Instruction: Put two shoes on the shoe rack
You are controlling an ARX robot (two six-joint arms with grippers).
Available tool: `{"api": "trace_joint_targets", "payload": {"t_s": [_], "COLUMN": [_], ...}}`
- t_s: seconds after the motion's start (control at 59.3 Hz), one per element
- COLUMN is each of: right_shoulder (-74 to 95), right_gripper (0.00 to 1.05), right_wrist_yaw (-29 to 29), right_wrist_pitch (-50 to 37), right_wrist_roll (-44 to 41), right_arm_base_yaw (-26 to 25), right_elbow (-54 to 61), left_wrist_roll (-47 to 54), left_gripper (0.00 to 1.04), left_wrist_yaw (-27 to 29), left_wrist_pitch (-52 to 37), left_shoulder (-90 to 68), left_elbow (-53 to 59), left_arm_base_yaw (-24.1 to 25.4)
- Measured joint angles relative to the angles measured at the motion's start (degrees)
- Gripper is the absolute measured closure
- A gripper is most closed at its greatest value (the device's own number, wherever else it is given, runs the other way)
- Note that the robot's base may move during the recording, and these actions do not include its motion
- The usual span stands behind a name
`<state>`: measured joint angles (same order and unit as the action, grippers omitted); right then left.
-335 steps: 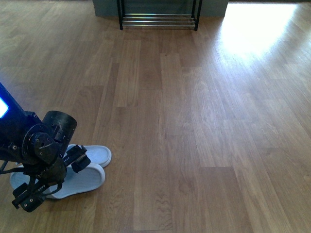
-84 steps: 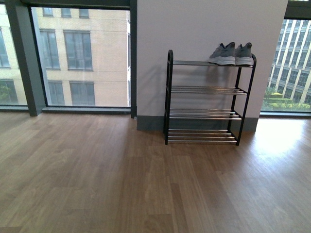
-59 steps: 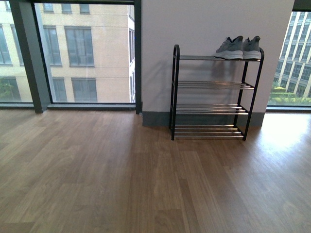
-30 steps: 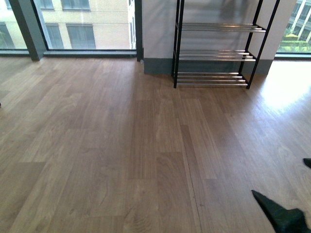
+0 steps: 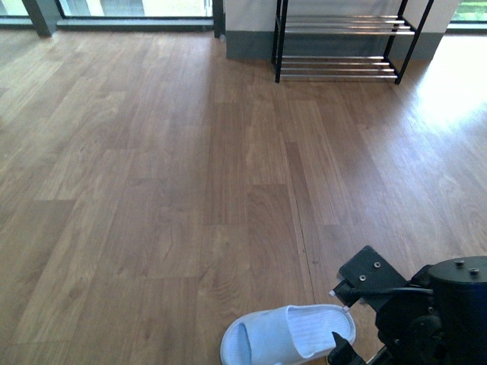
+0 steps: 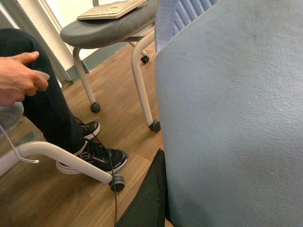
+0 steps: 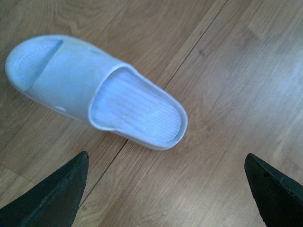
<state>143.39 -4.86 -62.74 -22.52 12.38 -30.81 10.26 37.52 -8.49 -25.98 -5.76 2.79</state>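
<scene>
One pale blue slide [image 5: 288, 334] lies sole-down on the wood floor at the near edge of the front view, just left of my right arm [image 5: 426, 312]. In the right wrist view that slide [image 7: 104, 94] sits just beyond my right gripper [image 7: 165, 153], which is open with bare floor between its fingertips. A second pale blue slide [image 6: 227, 118] fills the left wrist view, with my left gripper [image 6: 165, 198] shut on it; one black finger [image 6: 149, 198] presses its edge. The shoe rack [image 5: 338, 46] stands far off at the wall, only its lower chrome tiers showing.
In the left wrist view a seated person's leg [image 6: 47, 109] and black sneakers [image 6: 92, 156] are close by, beside a white-legged chair on castors [image 6: 137, 75] holding a keyboard [image 6: 111, 8]. Wood floor [image 5: 190, 167] stretches between me and the rack.
The front view has tipped further down: the rack has slid to the top edge, and the slide on the floor and my right arm have come into view at the bottom right.
</scene>
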Motion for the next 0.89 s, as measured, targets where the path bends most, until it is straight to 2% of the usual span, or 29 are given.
{"api": "trace_joint_targets", "payload": {"t_s": [0.287,0.894], "right_shoulder": [8.0,14.9], "right_gripper": [0.09,0.09], "right_wrist_yaw": [2.9,7.0], "right_wrist_pitch": [5.9,14.8], "right_wrist_roll": [2.1,7.2], "right_arm_base_yaw": [1.0,-0.1], "right_elbow": [-7.6,-18.8], "left_wrist_roll": [0.0,0.0], "left_gripper": [1.03,1.03], "left_wrist_yaw": [0.0,0.0], "left_wrist_pitch": [0.0,0.0], "left_shoulder": [0.0,0.0], "left_elbow": [0.0,0.0], "left_arm_base_yaw": [0.0,0.0]}}
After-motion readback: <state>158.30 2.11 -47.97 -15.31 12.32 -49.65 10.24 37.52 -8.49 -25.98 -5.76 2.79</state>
